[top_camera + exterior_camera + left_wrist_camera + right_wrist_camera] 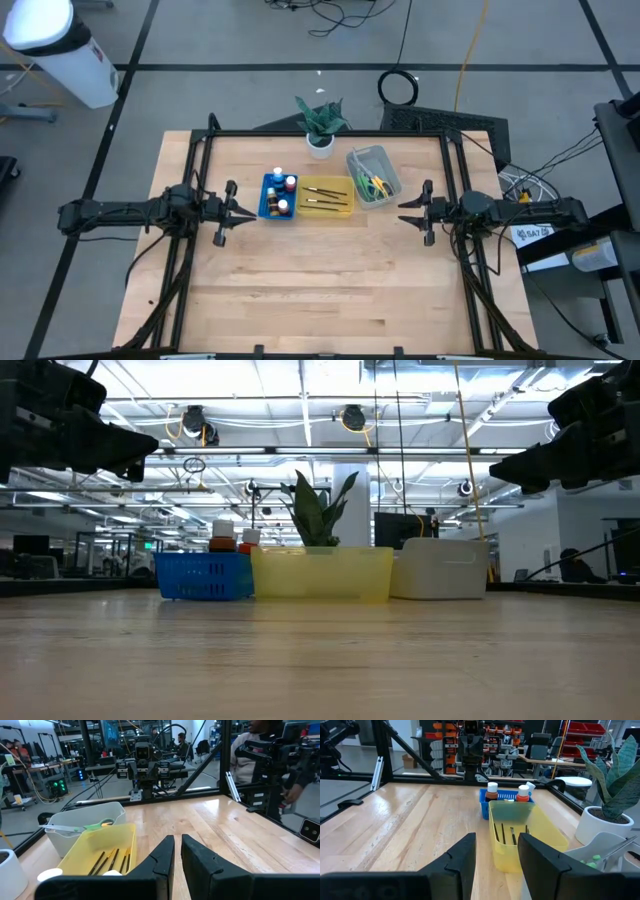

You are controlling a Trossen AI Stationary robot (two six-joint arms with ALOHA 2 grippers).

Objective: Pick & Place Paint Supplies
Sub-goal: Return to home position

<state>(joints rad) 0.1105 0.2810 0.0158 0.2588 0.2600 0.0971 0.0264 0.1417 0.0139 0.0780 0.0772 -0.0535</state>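
High view, upper centre: tiny paint bottles point(280, 194) sit in the blue plastic tray point(264, 200), thin dark brushes point(326, 195) in the yellow tray point(346, 184), scissors point(374, 184) in the clear bin point(355, 158). Left gripper point(244, 212) is nearly closed and empty at mid-left; right gripper point(404, 213) is parted and empty at mid-right. Both arms are already parked and standing still.

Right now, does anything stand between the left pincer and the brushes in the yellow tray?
Yes: the blue tray with the paint bottles sits between the left pincer and the brushes.

paint bottles point(281, 194): blue tray point(263, 197) | brushes point(326, 196): yellow tray point(326, 180) | scissors point(375, 185): clear tray point(354, 158) | left arm point(120, 213), right arm point(520, 210): flanking trays
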